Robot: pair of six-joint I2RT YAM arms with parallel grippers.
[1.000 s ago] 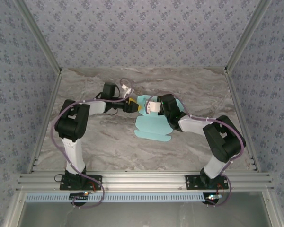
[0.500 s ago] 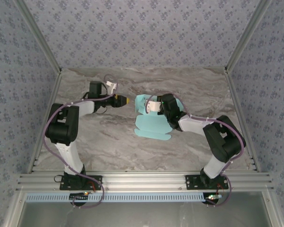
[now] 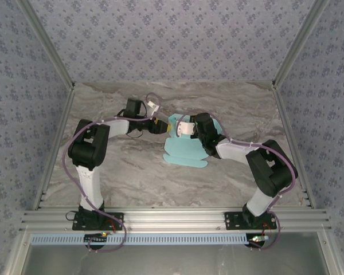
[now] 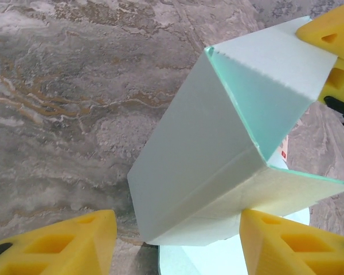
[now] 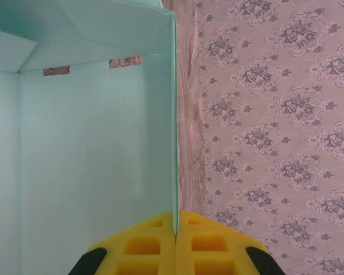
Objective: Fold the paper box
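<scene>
Pinching one paper box [image 4: 206, 143] wall on the marble table [image 3: 126, 172], the right gripper [image 5: 176, 223] faces the left gripper [image 4: 180, 240], whose jaws are spread

The left arm [image 3: 90, 150] bends at the elbow and reaches toward the middle. The left gripper [image 3: 159, 125] holds its yellow fingers [image 4: 63, 243] wide apart. The right arm [image 3: 258, 160] bends in too. The right gripper [image 5: 176, 223] pinches the paper box [image 5: 92, 143].

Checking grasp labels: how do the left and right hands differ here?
The right hand is pinched shut on a wall of the paper box; the left hand is open, its fingers apart near the box. The right hand reaches from the right, the left hand from the left. Both have yellow fingers.
</scene>
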